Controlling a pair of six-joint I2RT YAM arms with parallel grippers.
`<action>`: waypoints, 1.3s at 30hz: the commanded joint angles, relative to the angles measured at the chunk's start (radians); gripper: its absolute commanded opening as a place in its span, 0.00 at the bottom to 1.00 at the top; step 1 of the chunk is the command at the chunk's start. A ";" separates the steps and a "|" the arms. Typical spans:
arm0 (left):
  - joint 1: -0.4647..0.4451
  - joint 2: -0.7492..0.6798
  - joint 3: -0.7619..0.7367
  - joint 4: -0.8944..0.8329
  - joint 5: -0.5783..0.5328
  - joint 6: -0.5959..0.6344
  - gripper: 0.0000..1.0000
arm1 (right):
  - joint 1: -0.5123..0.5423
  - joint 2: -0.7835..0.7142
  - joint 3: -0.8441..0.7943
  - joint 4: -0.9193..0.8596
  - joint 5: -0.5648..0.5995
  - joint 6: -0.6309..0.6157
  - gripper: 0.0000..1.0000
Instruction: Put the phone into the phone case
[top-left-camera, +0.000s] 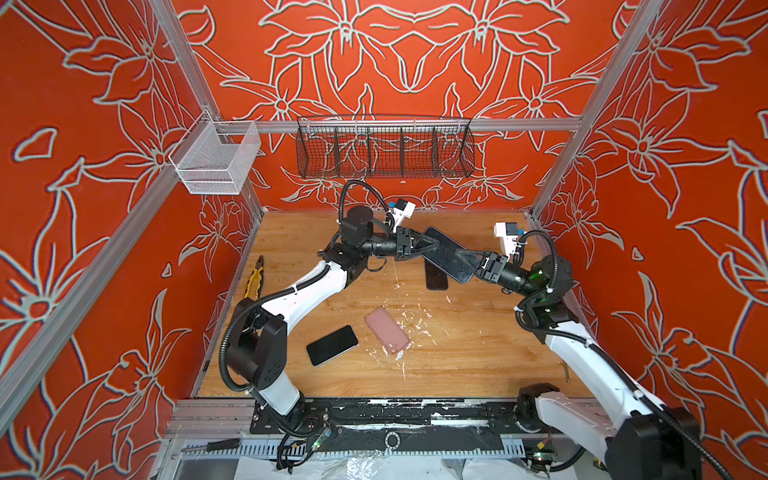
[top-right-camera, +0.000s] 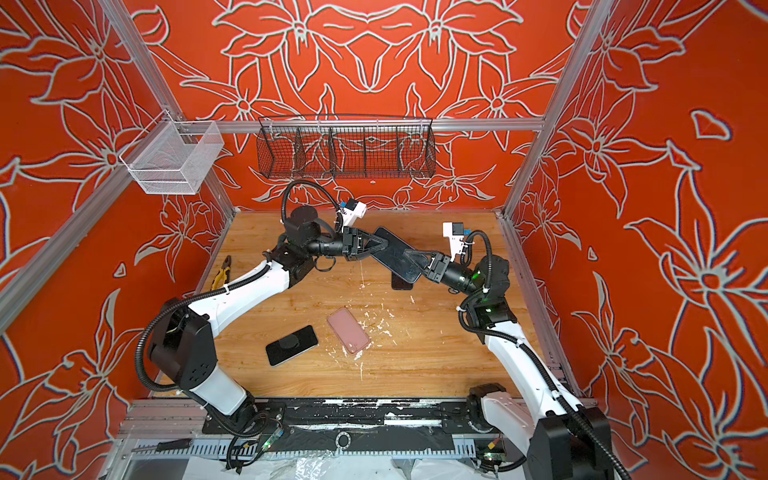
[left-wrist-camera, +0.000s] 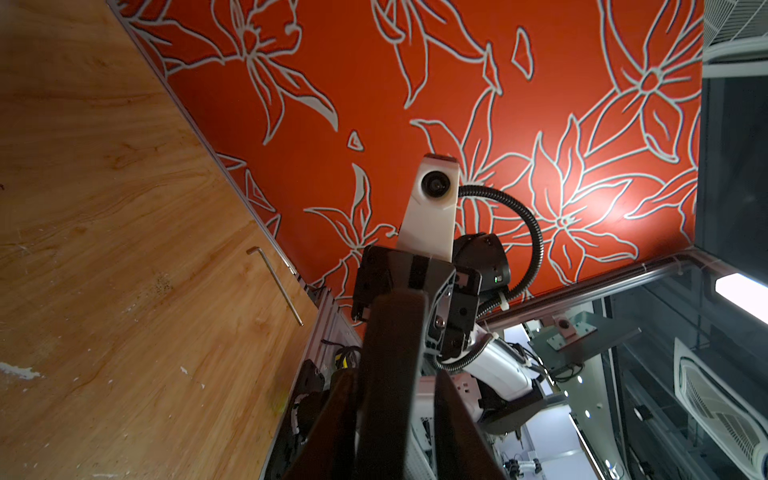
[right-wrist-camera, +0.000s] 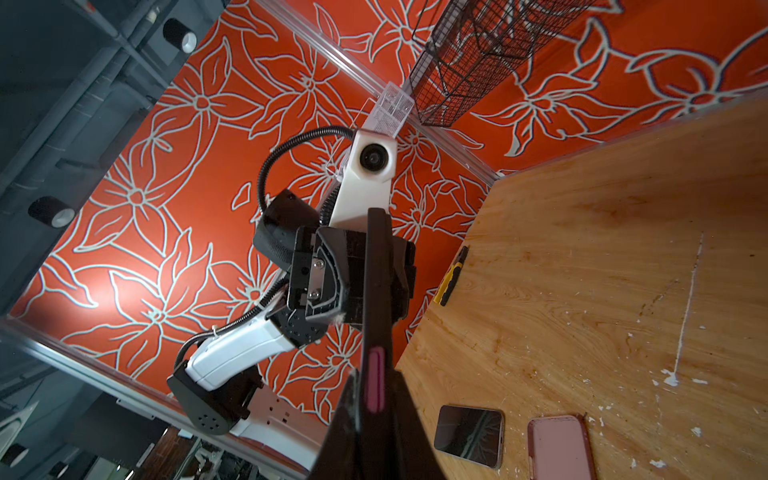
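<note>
Both top views are bright and evenly lit from above. They are sharp across the wooden tabletop (top-left-camera: 457, 374), which carries only soft, faint shadows. Toward the edges, the pale outlines on the red floral wall (top-left-camera: 83, 249) show colour fringing. The wrist views are dimmer and harsher: a hot spot glares on that wall, a ceiling light panel (left-wrist-camera: 744, 297) blows out white, and the held phone (right-wrist-camera: 376, 291), close to the lens, is dark and soft.
</note>
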 joint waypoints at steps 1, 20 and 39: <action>-0.016 0.005 -0.026 0.236 -0.052 -0.137 0.30 | -0.005 -0.006 -0.013 0.077 0.149 0.042 0.00; -0.122 0.139 -0.017 0.410 -0.257 -0.240 0.05 | 0.017 0.002 -0.088 0.111 0.278 0.069 0.00; -0.017 0.101 -0.014 0.262 0.045 -0.113 0.00 | -0.044 -0.061 0.010 0.018 -0.032 -0.018 0.62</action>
